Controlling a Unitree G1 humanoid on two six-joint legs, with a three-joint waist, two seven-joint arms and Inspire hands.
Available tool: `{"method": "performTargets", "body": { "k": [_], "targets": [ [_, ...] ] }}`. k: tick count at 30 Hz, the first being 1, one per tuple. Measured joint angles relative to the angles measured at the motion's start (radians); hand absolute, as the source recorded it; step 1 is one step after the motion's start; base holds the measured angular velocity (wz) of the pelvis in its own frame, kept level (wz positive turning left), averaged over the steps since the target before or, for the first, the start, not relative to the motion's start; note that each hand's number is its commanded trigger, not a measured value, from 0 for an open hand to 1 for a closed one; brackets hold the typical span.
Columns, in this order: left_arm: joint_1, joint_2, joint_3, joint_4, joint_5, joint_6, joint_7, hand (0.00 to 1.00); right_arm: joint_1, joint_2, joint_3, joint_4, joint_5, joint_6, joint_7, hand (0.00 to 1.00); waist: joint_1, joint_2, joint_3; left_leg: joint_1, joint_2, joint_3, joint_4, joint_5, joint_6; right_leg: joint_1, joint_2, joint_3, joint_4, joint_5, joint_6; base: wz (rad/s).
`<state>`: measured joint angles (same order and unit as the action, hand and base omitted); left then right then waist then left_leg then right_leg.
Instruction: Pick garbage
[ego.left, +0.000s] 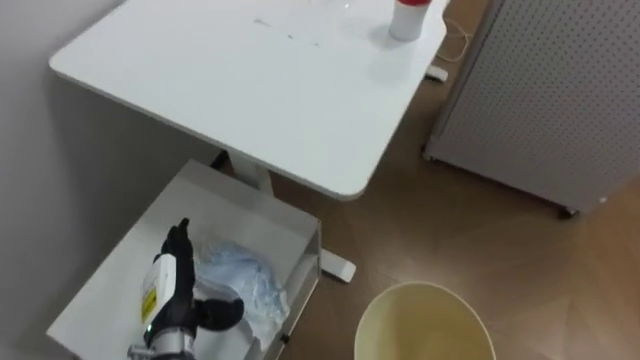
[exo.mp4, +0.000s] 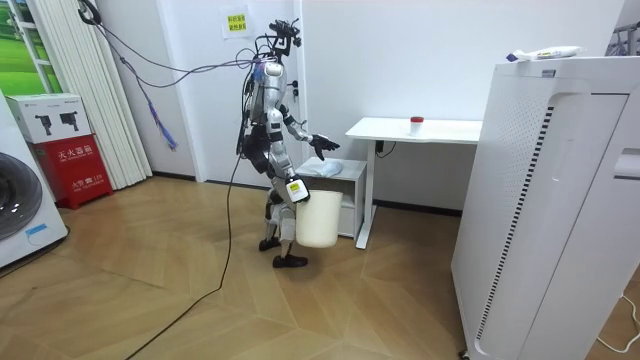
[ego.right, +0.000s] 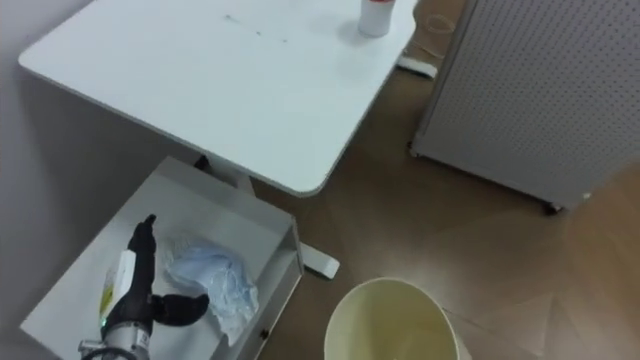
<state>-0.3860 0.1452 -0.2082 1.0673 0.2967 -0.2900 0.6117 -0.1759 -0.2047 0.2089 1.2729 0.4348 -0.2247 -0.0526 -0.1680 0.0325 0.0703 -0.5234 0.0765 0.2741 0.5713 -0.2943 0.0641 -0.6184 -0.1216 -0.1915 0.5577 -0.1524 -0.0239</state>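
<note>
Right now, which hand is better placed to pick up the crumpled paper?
Left. The left hand hovers open beside the crumpled paper; the right hand holds the bin by its rim.

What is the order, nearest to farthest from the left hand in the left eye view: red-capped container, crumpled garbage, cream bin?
1. Crumpled garbage, right beside the left hand.
2. Cream bin, lower right.
3. Red-capped container, top, on the table.
</note>
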Motion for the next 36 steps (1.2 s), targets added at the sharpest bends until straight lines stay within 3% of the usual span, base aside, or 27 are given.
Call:
{"method": "performTargets", "body": {
  "k": [8,12,14,15,17,18,26,36],
  "targets": [
    [-0.019,0.002,-0.021,0.045,0.006,0.001,0.012,0.00,-0.008,-0.004,0.005,-0.014,0.000,-0.001,-0.015,1.00,-0.036,-0.001,0.0004,-0.030,0.008,0.011,0.013,-0.002,-0.004,-0.038,0.006,0.017,0.015,-0.006,-0.009,-0.03],
    [-0.023,0.009,-0.049,0.053,0.060,0.002,0.014,0.00,-0.007,-0.005,0.017,-0.027,0.000,0.000,-0.033,1.00,-0.048,-0.001,0.0008,-0.050,0.016,0.020,0.023,-0.006,-0.006,-0.055,0.016,0.027,0.015,-0.005,-0.008,-0.07],
    [-0.030,0.009,-0.057,0.056,0.089,0.003,0.014,0.17,-0.007,-0.006,0.017,-0.033,0.000,0.000,-0.036,1.00,-0.052,-0.001,0.0017,-0.061,0.021,0.020,0.032,-0.010,-0.007,-0.066,0.019,0.026,0.016,-0.005,-0.008,-0.03],
    [-0.042,0.010,-0.071,0.070,0.111,0.004,0.015,0.53,-0.007,-0.006,0.017,-0.034,0.000,0.003,-0.037,1.00,-0.053,-0.003,0.0034,-0.063,0.020,0.020,0.031,-0.010,-0.007,-0.069,0.018,0.026,0.018,-0.005,-0.009,0.00],
    [-0.060,0.012,-0.086,0.096,0.142,0.011,0.014,0.74,-0.007,-0.007,0.016,-0.039,0.001,0.007,-0.037,1.00,-0.059,-0.006,0.0050,-0.066,0.021,0.020,0.033,-0.012,-0.009,-0.073,0.017,0.026,0.022,-0.007,-0.010,0.00],
    [-0.069,0.016,-0.092,0.106,0.167,0.021,0.014,1.00,-0.007,-0.007,0.016,-0.047,0.001,0.008,-0.037,1.00,-0.066,-0.007,0.0060,-0.069,0.021,0.020,0.035,-0.012,-0.009,-0.077,0.017,0.026,0.026,-0.007,-0.010,0.00],
    [-0.096,0.037,-0.171,0.146,0.214,0.086,0.003,1.00,-0.005,-0.017,0.035,-0.073,0.036,0.026,-0.033,1.00,-0.079,-0.008,0.0102,-0.080,0.022,0.030,0.034,-0.012,-0.009,-0.097,0.019,0.037,0.030,-0.007,-0.011,-0.02],
    [-0.114,0.047,-0.180,0.174,0.252,0.138,-0.062,1.00,-0.006,-0.018,0.041,-0.097,0.036,0.045,-0.056,1.00,-0.080,-0.007,0.0111,-0.105,0.034,0.040,0.047,-0.013,-0.011,-0.123,0.028,0.043,0.033,-0.004,-0.017,-0.03]
  ]
}}
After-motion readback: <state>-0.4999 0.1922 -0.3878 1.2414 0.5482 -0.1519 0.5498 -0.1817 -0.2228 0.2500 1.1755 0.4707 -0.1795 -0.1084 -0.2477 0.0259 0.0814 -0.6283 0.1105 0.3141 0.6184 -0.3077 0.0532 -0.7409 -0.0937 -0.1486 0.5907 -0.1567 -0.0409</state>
